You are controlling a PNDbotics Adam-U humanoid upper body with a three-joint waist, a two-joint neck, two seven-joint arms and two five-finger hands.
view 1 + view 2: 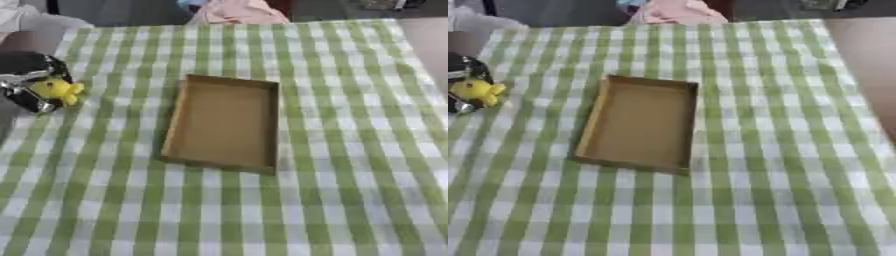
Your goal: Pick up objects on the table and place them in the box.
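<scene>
The left robot hand [31, 82] sits at the left edge of the desk [350, 150], its black and silver fingers curled round a small yellow toy [59, 90], which it holds just above the green-checked cloth. The right robot hand shows in neither view. The box [276, 125], a shallow open cardboard tray, lies flat near the middle of the desk, well to the right of the toy, and looks empty.

The toy looks light and rounded, probably soft rubber or plastic, so it should squash a little rather than break, though a smooth skin could let it slip. The widest part of its body seems the safest place to hold it, not any thin part sticking out. The box walls are low, so the toy can go in from above without much lift
</scene>
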